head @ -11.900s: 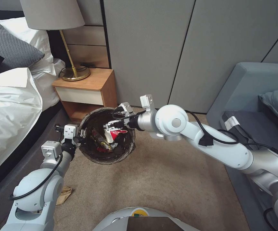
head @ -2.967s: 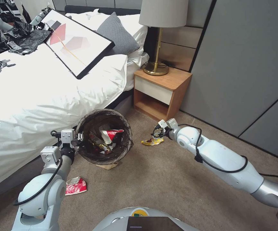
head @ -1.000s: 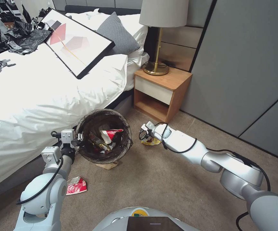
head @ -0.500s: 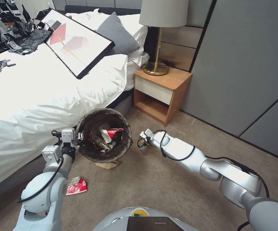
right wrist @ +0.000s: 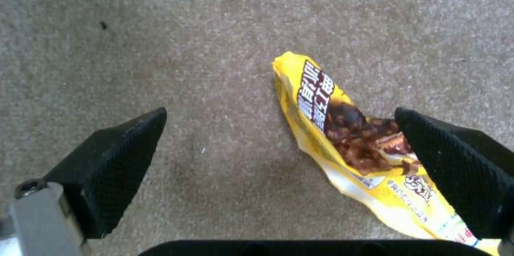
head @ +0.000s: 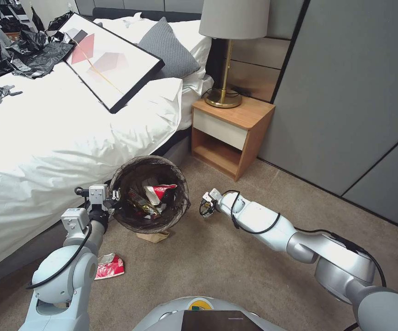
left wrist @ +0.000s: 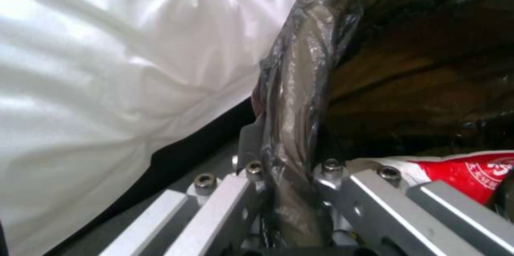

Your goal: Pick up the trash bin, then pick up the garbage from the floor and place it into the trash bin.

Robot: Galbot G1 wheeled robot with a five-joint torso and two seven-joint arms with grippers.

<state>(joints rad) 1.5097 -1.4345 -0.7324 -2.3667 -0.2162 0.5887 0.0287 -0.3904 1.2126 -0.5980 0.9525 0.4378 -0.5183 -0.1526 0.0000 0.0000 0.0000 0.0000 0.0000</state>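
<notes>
Two litter pieces near the left arm on beige carpet (head: pixel 235 271): red wrapper (head: pixel 109 266), brown paper bag (head: pixel 152 237) under the bin; bed (head: pixel 47 147) left, nightstand (head: pixel 231 133) far. Since half a second ago, right gripper (head: pixel 204 207) shifted slightly rightward, spread wide around yellow wrapper (right wrist: pixel 353 143). Left gripper (left wrist: pixel 289 175) clamped on trash bin (head: pixel 149 194) rim, wrappers inside.

Bag-lined trash bin (head: pixel 149 195) holds red wrappers; yellow wrapper (right wrist: pixel 353 143) lies flat on beige carpet floor (head: pixel 226 266).
</notes>
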